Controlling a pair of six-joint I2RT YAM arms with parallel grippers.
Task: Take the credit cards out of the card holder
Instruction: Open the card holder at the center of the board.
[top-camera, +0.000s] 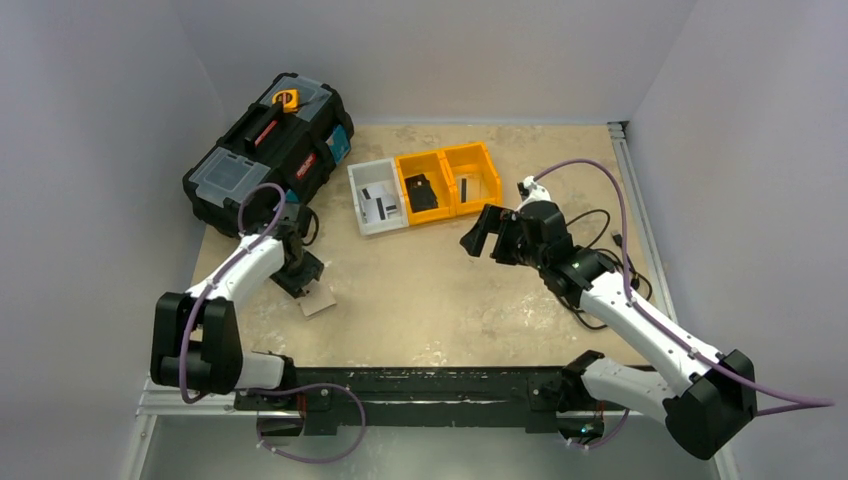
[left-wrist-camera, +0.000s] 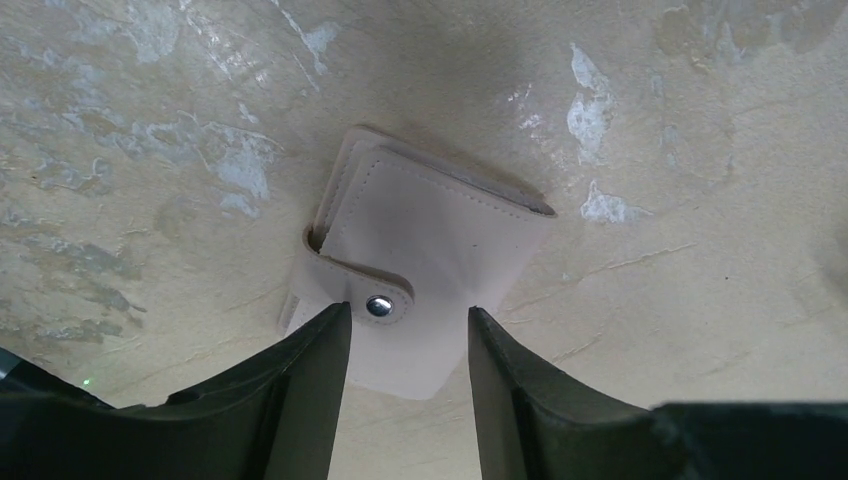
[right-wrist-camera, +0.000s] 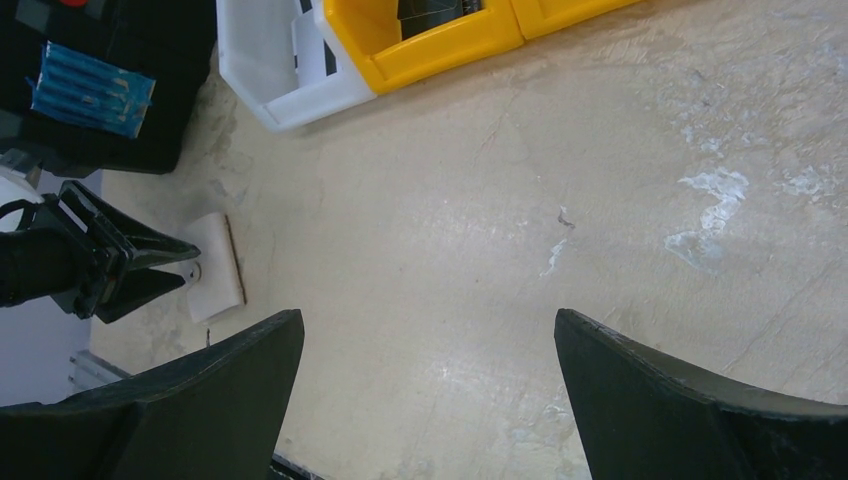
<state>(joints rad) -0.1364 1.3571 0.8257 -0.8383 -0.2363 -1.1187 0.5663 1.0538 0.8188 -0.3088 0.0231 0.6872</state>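
**Left hand over the snapped-shut card holder, right hand spread wide in the air**

The left hand (left-wrist-camera: 410, 315) is down at the left edge of the card holder (left-wrist-camera: 440, 225), jaws partly apart, one dark finger (left-wrist-camera: 310, 390) just beside the metal snap (left-wrist-camera: 378, 305). Whether the tips press on it, the views can't settle. The pale holder lies flat on the mottled bench (left-wrist-camera: 700, 300), its tab buttoned. It sits on the left side, in front of the black toolbox (top-camera: 270, 150). Further out, the right hand (right-wrist-camera: 428, 335) hangs above bare bench, fully spread and empty, near the white bin (top-camera: 375, 195) and two yellow bins (top-camera: 445, 180), well apart from the holder.
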